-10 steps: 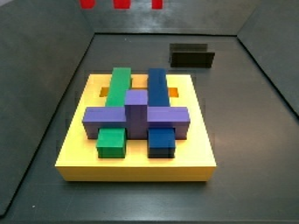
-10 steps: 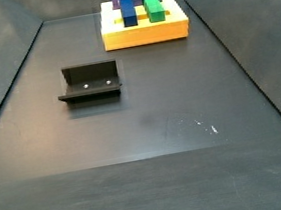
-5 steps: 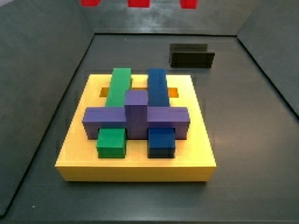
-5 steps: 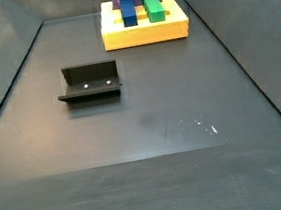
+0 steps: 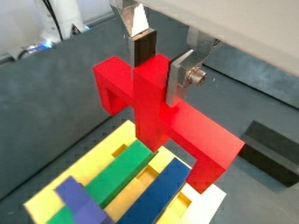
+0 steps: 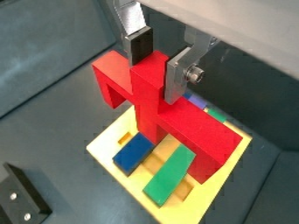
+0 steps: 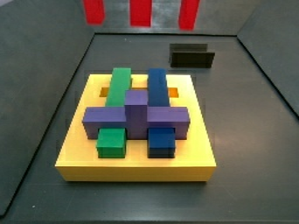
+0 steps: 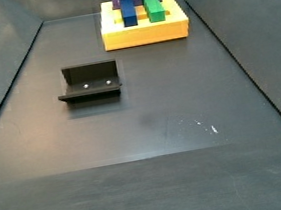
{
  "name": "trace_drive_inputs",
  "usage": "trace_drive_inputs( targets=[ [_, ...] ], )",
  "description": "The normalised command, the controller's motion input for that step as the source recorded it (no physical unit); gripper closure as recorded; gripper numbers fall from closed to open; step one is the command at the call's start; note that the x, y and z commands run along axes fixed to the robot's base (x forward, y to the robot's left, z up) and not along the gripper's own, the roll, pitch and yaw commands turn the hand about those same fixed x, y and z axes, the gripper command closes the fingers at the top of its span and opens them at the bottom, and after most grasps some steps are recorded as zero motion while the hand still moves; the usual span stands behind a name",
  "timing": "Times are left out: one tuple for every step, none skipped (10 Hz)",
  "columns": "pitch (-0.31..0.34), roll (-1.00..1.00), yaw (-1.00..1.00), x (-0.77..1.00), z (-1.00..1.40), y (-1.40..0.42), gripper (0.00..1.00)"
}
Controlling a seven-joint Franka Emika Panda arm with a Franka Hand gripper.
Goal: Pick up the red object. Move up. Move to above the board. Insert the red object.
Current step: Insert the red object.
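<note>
Seen only in part in a side view: three red legs at the top edge, cut off above, hanging over the far end of the board. No gripper visible in either side view; in the one with the fixture in the middle of the floor, no red piece visible either, only the board far off at the back.

In both wrist views, gripper closed on the red piece, flat silver fingers pressed to either side of its upright centre bar. Upper part of the gripper cut off by the frame. Red piece held clear above the board, crossbar spread sideways, legs pointing down. Part of the board hidden behind the red piece.

On the board: green block left of the blue block, both lying lengthways in slots, a purple piece crossing over them. Orange patches of slot floor showing beside the two blocks. Beyond the board in that side view, the fixture short of the back wall.
</note>
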Motion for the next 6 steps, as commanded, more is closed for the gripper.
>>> trace_drive_inputs(
  targets=[
    [-0.056, 0.19, 0.05, 0.11, -0.87, 0.17, 1.0],
    [-0.046, 0.24, 0.06, 0.09, -0.79, 0.13, 1.0],
    [-0.043, 0.28, 0.07, 0.0, -0.75, 0.03, 1.0],
    [-0.106, 0.26, 0.03, -0.02, -0.76, 0.0, 1.0],
    [-0.09, 0.25, 0.02, 0.0, -0.62, -0.04, 1.0],
    [-0.069, 0.11, 0.0, 0.0, -0.47, -0.02, 1.0]
  ],
)
